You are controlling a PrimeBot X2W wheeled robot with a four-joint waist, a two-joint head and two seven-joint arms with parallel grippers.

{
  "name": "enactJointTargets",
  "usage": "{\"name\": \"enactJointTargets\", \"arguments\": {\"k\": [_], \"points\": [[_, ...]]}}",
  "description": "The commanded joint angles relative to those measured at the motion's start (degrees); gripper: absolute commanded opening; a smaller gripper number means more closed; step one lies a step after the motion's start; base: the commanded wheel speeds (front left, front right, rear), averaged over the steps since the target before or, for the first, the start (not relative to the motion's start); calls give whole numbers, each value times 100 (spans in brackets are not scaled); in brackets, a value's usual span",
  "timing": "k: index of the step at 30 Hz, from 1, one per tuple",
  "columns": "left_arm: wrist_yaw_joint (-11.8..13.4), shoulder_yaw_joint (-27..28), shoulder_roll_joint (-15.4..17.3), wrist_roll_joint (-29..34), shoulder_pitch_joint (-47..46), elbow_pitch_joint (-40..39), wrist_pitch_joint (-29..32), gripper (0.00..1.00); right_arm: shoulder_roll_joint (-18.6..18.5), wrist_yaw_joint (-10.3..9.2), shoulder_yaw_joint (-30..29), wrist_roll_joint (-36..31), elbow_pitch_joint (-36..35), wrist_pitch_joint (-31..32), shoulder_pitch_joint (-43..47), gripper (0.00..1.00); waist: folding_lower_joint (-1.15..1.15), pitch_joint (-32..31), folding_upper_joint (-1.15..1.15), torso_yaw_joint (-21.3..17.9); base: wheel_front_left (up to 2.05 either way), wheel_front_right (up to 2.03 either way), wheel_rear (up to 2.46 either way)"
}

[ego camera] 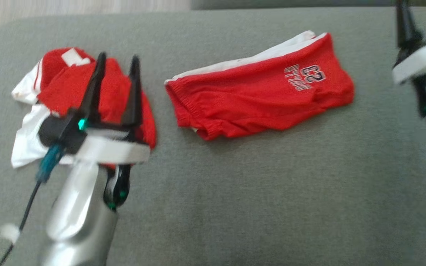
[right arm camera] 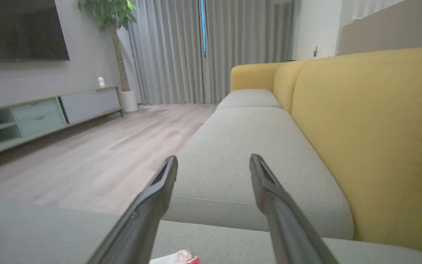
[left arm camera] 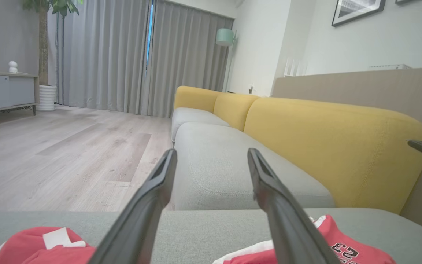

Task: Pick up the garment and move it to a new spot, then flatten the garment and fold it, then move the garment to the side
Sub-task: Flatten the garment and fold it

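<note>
Red shorts print reads "BULLS 23"; left hand poised over crumpled jersey, spread wide, empty; right hand off to the right, also spread wide, empty

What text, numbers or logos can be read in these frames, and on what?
"23": on the red shorts, upside down in the head view.
"BULLS": beside it on the shorts, slightly blurred.
White patch on the crumpled red and white garment: nothing legible.
</note>
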Motion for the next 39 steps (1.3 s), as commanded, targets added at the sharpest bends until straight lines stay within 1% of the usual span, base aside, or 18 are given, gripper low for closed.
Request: {"name": "enactJointTargets", "arguments": {"k": [1,3,6,7,8,10,12,15,18,24,28,34,39], "points": [[-12,264,91,62,14,-242,-28,100,78,10,-75,-72,-226,-59,223,100,1,-188,0,-185,0,0,0],[-60,514,9,144,377,-462,-28,100,368,10,-566,-269,-663,-59,745,100,1,-312,0,-279,0,0,0],[-127,774,-99,308,903,-612,-28,100,902,10,-1167,-677,-1306,-60,1561,100,1,-460,0,-401,0,0,0],[-150,851,-139,348,1057,-641,-28,100,1114,10,-1367,-786,-1498,-60,1827,100,1,-508,0,-438,0,0,0],[-188,974,-201,456,1347,-674,-28,100,1539,10,-1699,-1007,-1822,-60,2327,100,1,-580,0,-514,0,0,0],[-229,1083,-270,513,1588,-698,-28,100,1872,10,-1891,-1211,-2075,-60,2772,100,1,-634,0,-568,0,0,0],[-273,1141,-321,605,1776,-734,-28,100,2052,10,-1969,-1388,-2269,-60,3145,100,1,-661,0,-601,0,0,0],[-326,1215,-381,684,1949,-792,-28,100,2173,10,-2051,-1568,-2452,-61,3532,100,1,-672,0,-624,0,0,0],[-361,1268,-411,761,2021,-821,-28,100,2209,10,-2118,-1710,-2559,-61,3727,100,1,-682,0,-623,0,0,0],[-406,1306,-434,852,1996,-835,-28,100,2219,10,-2087,-1735,-2679,-61,3788,100,1,-652,0,-589,0,0,0],[-422,1227,-437,826,1916,-843,-28,100,2220,10,-2129,-1816,-2675,-61,3709,100,1,-541,0,-508,0,0,0],[-432,997,-439,757,1752,-840,-28,100,2220,10,-2369,-2033,-2348,-18,3324,100,1,-223,0,-250,0,0,0],[-437,804,-439,721,1584,-831,-28,100,2220,10,-2791,-2087,-1790,290,2732,100,1,44,0,35,0,0,0]]}}
